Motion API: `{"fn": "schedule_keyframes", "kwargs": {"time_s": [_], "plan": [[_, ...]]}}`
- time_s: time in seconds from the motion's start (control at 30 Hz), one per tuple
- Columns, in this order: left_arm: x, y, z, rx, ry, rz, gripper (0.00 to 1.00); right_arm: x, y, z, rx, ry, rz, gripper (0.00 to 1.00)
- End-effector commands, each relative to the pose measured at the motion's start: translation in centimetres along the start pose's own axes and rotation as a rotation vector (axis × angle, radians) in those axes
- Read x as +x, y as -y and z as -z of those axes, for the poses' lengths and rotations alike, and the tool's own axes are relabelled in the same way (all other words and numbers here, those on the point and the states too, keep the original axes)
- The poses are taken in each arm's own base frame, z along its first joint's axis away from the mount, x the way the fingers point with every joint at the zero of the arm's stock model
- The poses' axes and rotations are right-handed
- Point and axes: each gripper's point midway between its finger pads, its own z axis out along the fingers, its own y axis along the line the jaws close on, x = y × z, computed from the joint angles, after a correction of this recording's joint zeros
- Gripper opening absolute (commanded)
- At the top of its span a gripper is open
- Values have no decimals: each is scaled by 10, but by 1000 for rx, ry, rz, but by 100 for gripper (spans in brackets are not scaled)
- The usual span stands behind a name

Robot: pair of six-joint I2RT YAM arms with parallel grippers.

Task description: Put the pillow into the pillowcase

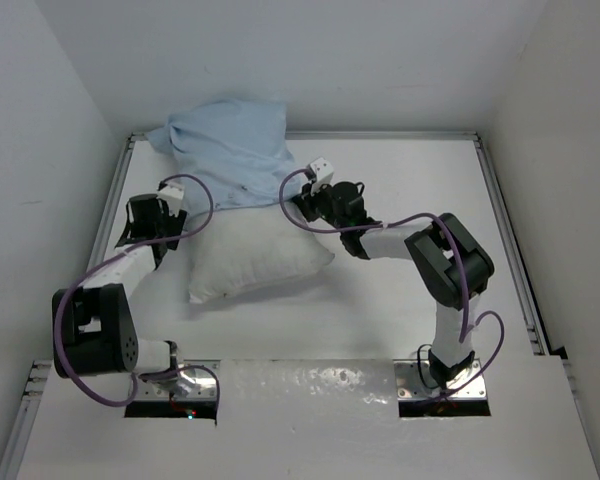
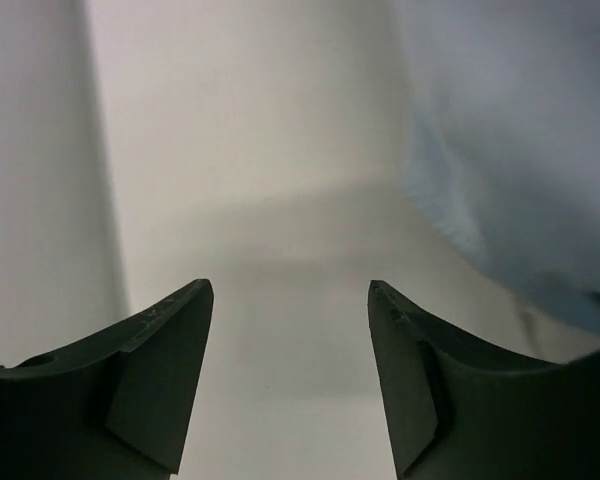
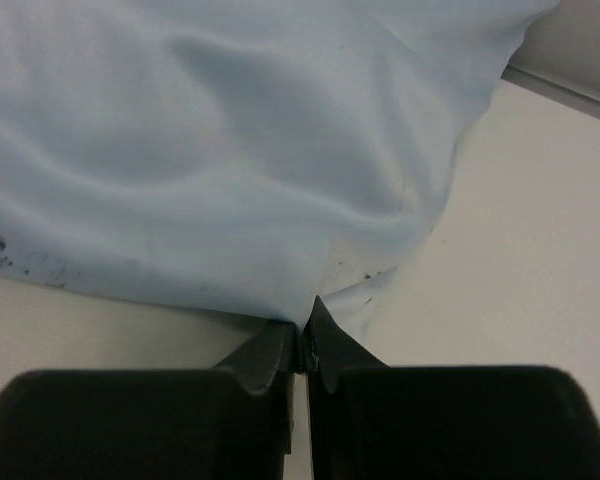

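Pillowcase (image 1: 228, 150): bunched up, touching the pillow (image 1: 255, 258).
Right claw (image 3: 305, 350): closed tight, pinching the pillowcase edge.
Left claw (image 2: 289, 290): open, holding nothing, pillowcase just beside it.

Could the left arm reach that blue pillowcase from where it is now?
Probably yes. The left gripper is open and empty, the pillowcase lies close beside it, and nothing shows between them.

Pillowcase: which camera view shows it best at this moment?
Top external: only it shows the whole pillowcase, bunched at the back against the pillow. The right wrist view shows a large part of it, pinched in the right pincer. The left wrist view catches a blurred blue patch.
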Motion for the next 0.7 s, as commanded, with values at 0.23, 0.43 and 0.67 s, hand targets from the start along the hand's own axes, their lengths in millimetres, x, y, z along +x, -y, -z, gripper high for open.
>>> {"fn": "schedule_keyframes", "kwargs": {"time_s": [0.23, 0.43, 0.67], "plan": [[-51, 39, -5, 232, 242, 12, 69, -33, -3, 15, 6, 98, 45, 0], [-54, 35, -26, 191, 264, 7, 62, -31, -5, 14, -8, 84, 50, 0], [-78, 36, -36, 222, 311, -3, 12, -28, -3, 17, 7, 71, 40, 0]]}}
